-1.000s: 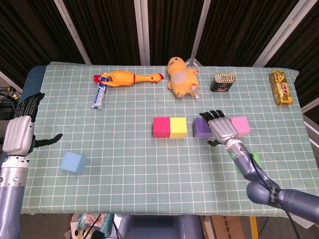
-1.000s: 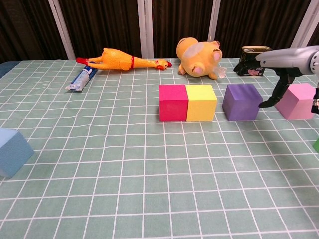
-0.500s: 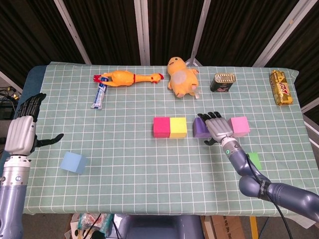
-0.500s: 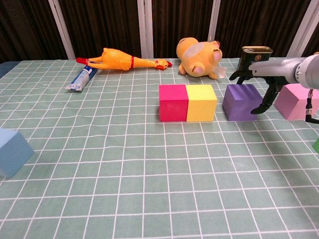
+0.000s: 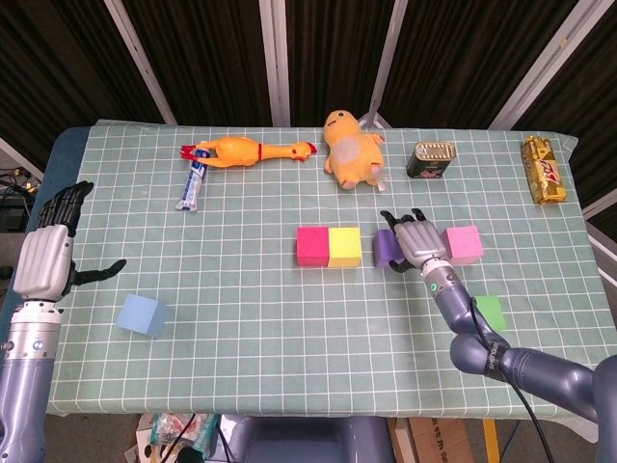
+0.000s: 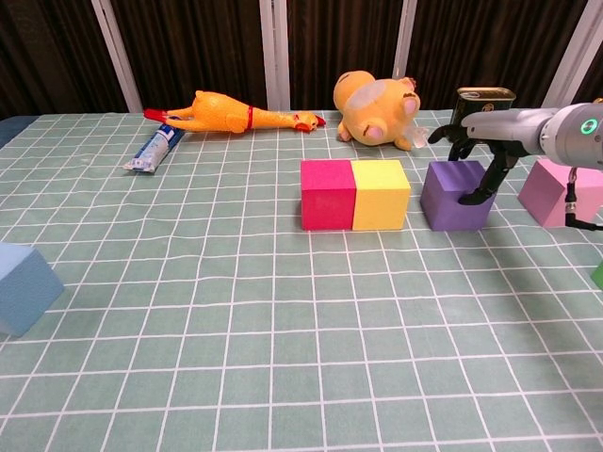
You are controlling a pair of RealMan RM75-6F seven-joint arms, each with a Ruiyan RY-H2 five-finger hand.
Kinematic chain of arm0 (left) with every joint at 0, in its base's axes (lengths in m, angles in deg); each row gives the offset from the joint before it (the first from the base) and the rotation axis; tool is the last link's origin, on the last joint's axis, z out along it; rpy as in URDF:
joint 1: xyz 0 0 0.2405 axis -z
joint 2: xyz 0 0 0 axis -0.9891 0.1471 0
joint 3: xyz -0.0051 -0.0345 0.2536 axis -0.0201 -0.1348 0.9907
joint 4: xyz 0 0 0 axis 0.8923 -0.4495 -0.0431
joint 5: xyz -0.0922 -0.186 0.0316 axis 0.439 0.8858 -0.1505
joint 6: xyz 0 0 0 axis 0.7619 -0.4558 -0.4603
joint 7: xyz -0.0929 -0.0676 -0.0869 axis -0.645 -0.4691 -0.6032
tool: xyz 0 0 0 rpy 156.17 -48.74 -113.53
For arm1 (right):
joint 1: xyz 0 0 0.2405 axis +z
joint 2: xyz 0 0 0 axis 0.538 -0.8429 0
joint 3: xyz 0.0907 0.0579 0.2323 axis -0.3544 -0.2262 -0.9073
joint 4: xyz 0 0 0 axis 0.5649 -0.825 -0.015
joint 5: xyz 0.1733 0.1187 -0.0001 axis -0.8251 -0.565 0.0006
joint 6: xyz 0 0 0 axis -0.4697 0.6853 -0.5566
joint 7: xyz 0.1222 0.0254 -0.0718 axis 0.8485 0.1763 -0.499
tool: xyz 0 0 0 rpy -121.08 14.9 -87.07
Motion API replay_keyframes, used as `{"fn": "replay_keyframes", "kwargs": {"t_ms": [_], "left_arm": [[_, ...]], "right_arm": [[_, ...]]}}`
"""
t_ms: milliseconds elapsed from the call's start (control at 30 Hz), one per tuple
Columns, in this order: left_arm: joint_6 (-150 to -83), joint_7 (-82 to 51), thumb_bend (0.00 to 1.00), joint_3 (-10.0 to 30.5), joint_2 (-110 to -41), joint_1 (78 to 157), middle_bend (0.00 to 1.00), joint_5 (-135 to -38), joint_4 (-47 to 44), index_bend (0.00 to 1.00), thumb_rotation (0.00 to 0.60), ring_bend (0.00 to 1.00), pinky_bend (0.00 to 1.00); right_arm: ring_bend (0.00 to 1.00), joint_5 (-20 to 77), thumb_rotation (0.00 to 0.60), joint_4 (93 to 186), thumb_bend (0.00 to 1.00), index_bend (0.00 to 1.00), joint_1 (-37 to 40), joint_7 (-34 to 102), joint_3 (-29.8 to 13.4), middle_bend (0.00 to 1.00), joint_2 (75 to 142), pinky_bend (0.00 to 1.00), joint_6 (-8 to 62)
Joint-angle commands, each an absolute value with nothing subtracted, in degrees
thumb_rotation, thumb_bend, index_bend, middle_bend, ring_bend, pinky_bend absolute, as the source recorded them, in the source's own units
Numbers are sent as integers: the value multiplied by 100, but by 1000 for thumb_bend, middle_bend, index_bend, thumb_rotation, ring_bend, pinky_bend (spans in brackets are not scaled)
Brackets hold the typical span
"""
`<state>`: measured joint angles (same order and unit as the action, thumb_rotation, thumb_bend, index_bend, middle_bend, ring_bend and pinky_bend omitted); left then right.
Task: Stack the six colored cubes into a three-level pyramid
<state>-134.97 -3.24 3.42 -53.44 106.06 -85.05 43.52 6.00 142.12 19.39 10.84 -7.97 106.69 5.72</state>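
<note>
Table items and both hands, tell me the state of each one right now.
Purple cube: on table, apart from yellow, right hand over it.
Magenta cube: touching yellow cube.
Pink cube: alone.
Blue cube: alone.
Left hand: open.
Can: upright.

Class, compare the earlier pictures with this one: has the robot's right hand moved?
Yes. The right hand has moved left, away from the pink cube, and now sits over the purple cube.
</note>
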Motion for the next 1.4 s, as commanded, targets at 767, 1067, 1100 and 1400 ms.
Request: {"fn": "replay_keyframes", "kwargs": {"t_ms": [767,1067,1100,1400], "left_arm": [[-13311,-538,67,204,-5268,10518,39,-8430,4388,0,600,3,52],[-13252,-581,67,178,-5240,10504,39,-8428,4377,0,600,3,52],[-13249,-587,68,173,-5237,10502,39,-8428,4374,0,600,3,52],[-13207,-626,68,145,-5215,10493,39,-8412,4350,0,600,3,52]], "right_arm": [[190,386,600,14296,314,0,2140,888,-885,316,10888,12,854],[190,289,600,14325,314,0,2183,784,-861,315,10950,12,927],[190,282,600,14322,314,0,2189,770,-857,315,10961,12,930],[190,218,600,14287,314,0,2243,708,-876,315,11056,12,980]]}}
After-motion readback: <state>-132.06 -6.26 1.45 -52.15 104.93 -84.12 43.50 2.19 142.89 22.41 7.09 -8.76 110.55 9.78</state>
